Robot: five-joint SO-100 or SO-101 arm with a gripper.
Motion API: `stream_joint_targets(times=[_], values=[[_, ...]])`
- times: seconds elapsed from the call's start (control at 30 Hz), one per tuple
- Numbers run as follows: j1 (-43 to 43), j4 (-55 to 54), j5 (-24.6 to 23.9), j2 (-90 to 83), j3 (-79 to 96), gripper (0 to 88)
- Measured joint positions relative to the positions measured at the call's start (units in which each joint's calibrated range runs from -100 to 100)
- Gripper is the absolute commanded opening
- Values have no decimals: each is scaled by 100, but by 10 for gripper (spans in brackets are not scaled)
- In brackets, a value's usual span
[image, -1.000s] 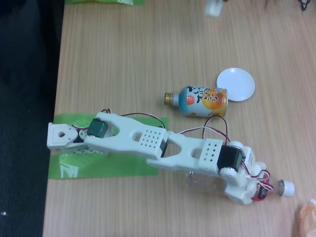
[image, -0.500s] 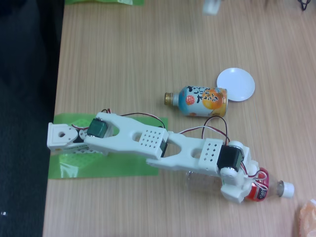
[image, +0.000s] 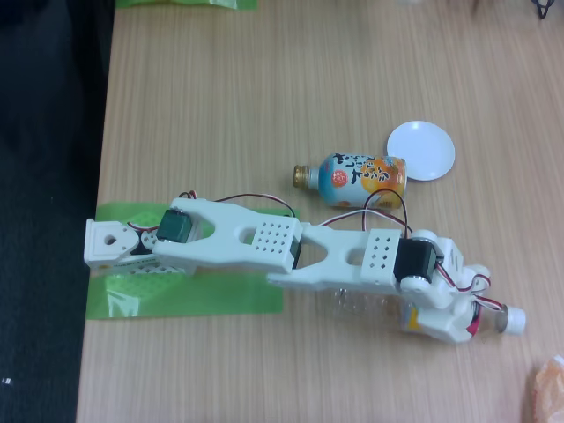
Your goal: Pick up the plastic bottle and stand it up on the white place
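The bottle lies on its side on the table at about five o'clock in the fixed view, its white cap pointing to three o'clock. Most of its clear body is hidden under the arm. The gripper sits over the neck end, just short of the cap; whether its jaws are apart or clamped on the bottle cannot be told from here.

The step in hand looks like the grasp. A hold nearer the label band than the cap would likely be firmer, since the clear wall is slick and the bottle can roll. Once lifted, it must be turned base down before it goes to the dish, which lies at about two o'clock, well apart.

A shorter orange can lies on its side between the arm and the dish, its base touching or just beside the rim. It narrows the approach, so a high carry would be safer. A green mat lies under the arm's base at nine o'clock.
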Motion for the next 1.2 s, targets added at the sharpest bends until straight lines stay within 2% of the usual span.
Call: stream_joint_targets(times=[0.27, 1.2], values=[[-82, -943, 0, 0, 0, 366], [-45, -1020, 0, 572, -27, 365]])
